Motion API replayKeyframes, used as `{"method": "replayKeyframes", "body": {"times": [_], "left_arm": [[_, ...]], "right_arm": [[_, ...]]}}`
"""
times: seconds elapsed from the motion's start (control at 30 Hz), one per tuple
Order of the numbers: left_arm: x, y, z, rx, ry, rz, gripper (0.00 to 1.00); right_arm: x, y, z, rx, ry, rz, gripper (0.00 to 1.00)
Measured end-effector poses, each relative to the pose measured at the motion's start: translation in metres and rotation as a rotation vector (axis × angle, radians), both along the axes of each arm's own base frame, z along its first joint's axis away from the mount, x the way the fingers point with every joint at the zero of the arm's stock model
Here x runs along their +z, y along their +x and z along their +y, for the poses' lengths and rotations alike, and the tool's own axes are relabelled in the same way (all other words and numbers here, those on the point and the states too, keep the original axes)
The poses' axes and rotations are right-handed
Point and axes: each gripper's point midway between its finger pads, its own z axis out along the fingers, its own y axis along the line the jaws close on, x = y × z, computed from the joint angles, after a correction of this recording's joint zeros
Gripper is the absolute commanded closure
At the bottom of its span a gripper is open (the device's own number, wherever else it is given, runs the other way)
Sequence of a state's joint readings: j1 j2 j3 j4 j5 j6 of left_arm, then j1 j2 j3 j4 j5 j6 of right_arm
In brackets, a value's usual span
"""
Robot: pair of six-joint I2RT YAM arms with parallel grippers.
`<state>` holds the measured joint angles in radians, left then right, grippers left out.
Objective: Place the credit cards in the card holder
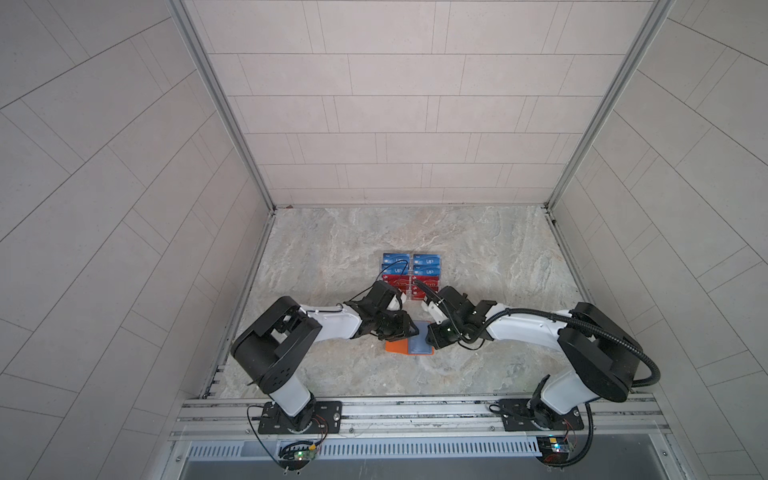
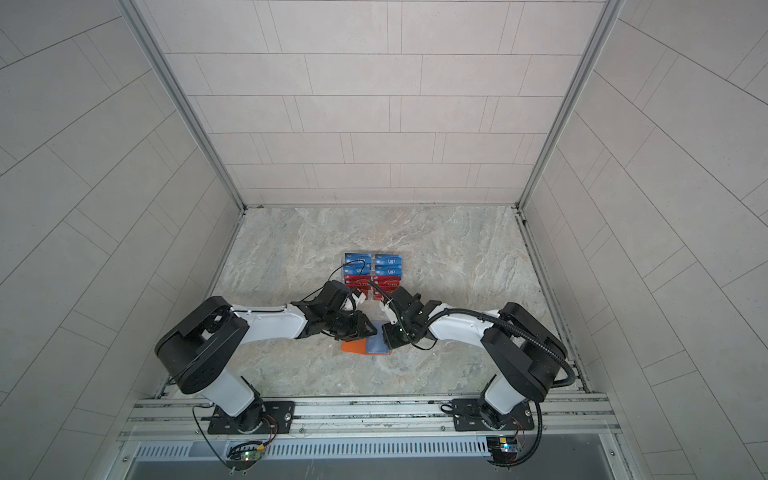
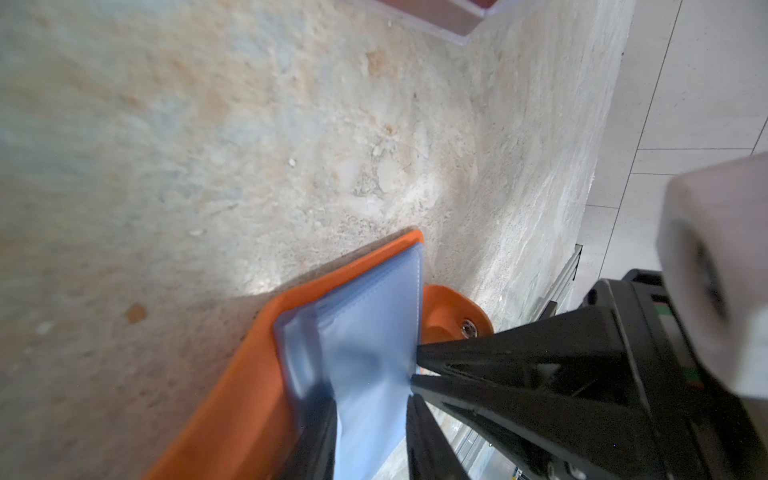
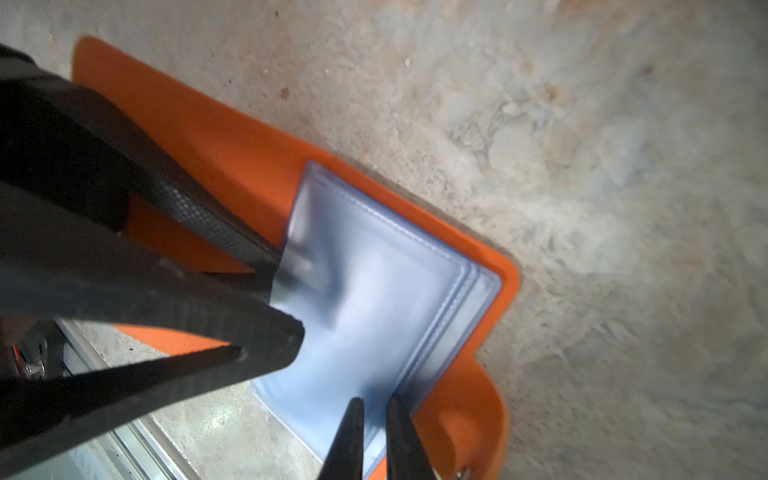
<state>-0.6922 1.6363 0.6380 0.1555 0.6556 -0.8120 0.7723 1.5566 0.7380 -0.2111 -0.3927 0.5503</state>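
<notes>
Grey-beige marbled stone worktop (image 1: 332,249); pale tiled walls (image 1: 374,104) far, left & right; alu corner posts (image 1: 223,104); slotted alu rail (image 1: 415,409) at near edge. Soft, even light.

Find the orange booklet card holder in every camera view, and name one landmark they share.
In a top view: the orange leather-like booklet card holder lies open, central, on the robot's side of the blue and red plastic VIP cards.
In a top view: same place.
Left wrist: its cover and snap tab show close up.
Right wrist: its cover crosses the picture diagonally.
Shared landmark: its clear bluish plastic sleeves, seen in all four.
</notes>
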Motion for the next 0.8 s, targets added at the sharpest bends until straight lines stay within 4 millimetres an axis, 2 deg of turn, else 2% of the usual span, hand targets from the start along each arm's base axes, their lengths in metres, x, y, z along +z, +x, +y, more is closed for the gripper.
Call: {"method": "replayKeyframes", "body": {"times": [0.4, 0.57, 0.8], "left_arm": [[-0.0011, -0.0003, -0.0034, 0.047, -0.069, 0.014, 0.74], [-0.0025, 0.0010, -0.0012, 0.064, -0.072, 0.022, 0.82], [-0.0040, 0.0033, 0.0012, 0.088, -0.088, 0.028, 0.80]], "right_arm": [[0.0001, -0.0001, -0.0006, -0.001, -0.004, 0.002, 0.85], [0.0002, -0.0001, -0.0007, -0.001, -0.004, 0.001, 0.85], [0.0007, 0.0007, -0.0014, -0.004, -0.007, -0.004, 0.85]]}}
